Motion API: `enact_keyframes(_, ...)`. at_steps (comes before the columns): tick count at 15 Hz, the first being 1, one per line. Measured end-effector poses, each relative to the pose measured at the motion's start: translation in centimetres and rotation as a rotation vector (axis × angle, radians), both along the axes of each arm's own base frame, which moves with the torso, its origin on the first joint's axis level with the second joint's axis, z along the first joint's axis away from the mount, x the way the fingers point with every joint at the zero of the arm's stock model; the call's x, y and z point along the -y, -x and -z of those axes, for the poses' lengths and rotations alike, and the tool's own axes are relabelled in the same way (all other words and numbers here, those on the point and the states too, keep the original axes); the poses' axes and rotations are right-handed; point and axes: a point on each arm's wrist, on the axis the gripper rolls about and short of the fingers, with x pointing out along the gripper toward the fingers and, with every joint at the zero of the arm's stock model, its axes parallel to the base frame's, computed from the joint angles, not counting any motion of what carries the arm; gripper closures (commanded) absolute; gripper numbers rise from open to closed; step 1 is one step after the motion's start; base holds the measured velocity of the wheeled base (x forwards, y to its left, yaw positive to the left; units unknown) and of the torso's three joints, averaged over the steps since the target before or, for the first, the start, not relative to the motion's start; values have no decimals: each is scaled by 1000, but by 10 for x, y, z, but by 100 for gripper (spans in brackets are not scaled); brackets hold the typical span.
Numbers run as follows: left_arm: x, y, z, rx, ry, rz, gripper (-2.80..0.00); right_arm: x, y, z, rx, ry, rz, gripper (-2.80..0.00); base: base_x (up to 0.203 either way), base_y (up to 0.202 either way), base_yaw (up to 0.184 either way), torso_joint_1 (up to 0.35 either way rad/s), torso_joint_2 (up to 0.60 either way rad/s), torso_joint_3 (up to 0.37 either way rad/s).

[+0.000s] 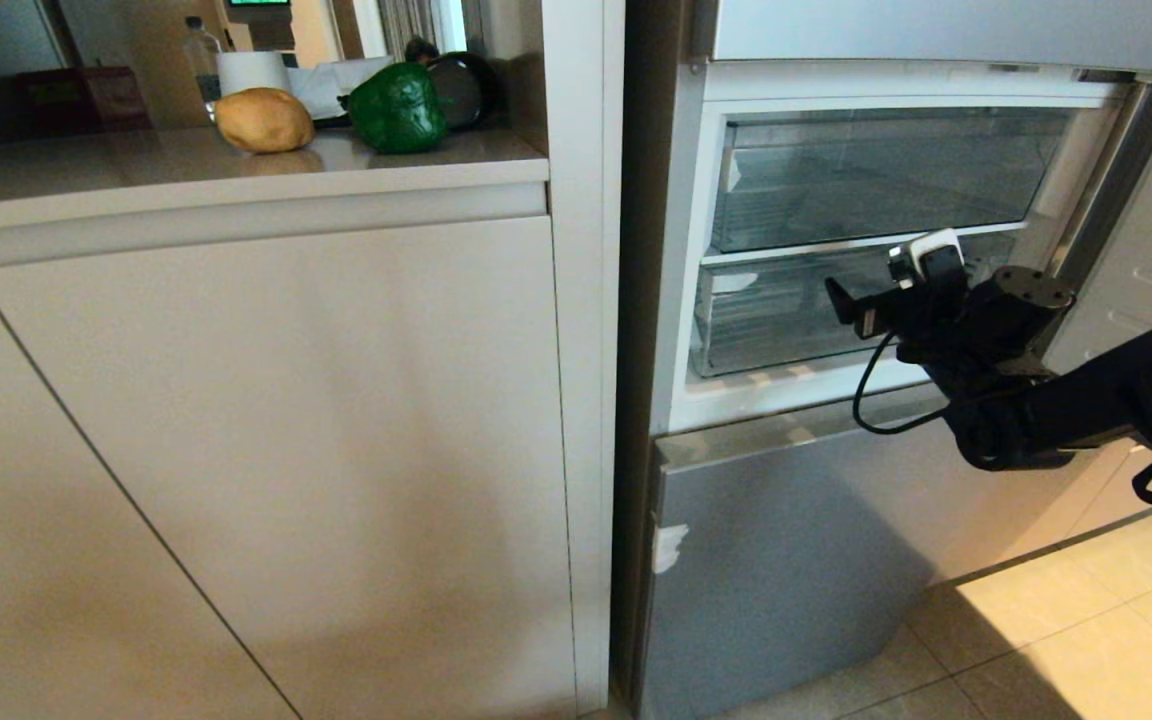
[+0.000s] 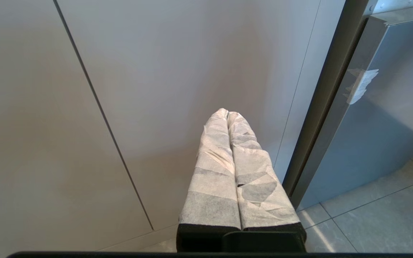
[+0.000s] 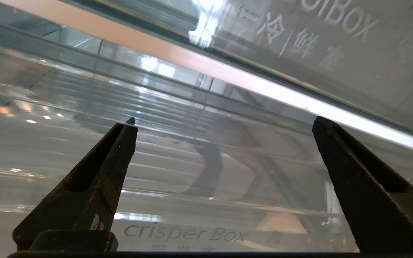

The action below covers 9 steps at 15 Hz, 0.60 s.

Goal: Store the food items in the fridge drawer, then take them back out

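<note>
Your robot faces the silver-blue fridge [image 1: 786,560], its middle door swung aside to show 2 see-through bins stacked one above the other. To the fridge's left stands the beige cabinet [image 1: 266,450] under a pale counter [image 1: 136,165].

Your right arm reaches in from the right at the height of the lower bin, forearm angled up and leftward, wrist held roughly level, a black cable looping beneath it. The right gripper [image 1: 841,300] points at the front of the fridge drawer [image 1: 766,320] (its wall reads "crisper Box" in the wrist view), and its 2 dark fingers [image 3: 99,172] stand spread wide with nothing between them, just before the clear plastic; whether they touch it you cannot tell.

Your left gripper [image 2: 228,114] hangs low before the cabinet doors, its 2 paper-wrapped fingers pressed together on nothing.

Both food items sit on the counter: the green bell pepper [image 1: 398,108] and, to its left, the tan potato-like lump [image 1: 263,119], apart from each other.
</note>
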Motion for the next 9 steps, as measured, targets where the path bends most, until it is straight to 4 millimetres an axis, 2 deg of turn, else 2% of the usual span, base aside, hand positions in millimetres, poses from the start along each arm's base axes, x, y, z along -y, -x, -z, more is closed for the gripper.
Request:
enact_keyframes(6, 0, 0, 0, 0, 0, 0, 0, 0, 18, 4, 25, 8, 3, -280, 0, 0, 0, 0, 0, 0)
enact_keyframes(9, 0, 0, 0, 0, 0, 0, 0, 0, 31, 13, -11, 10, 2, -280, 0, 0, 0, 0, 0, 0)
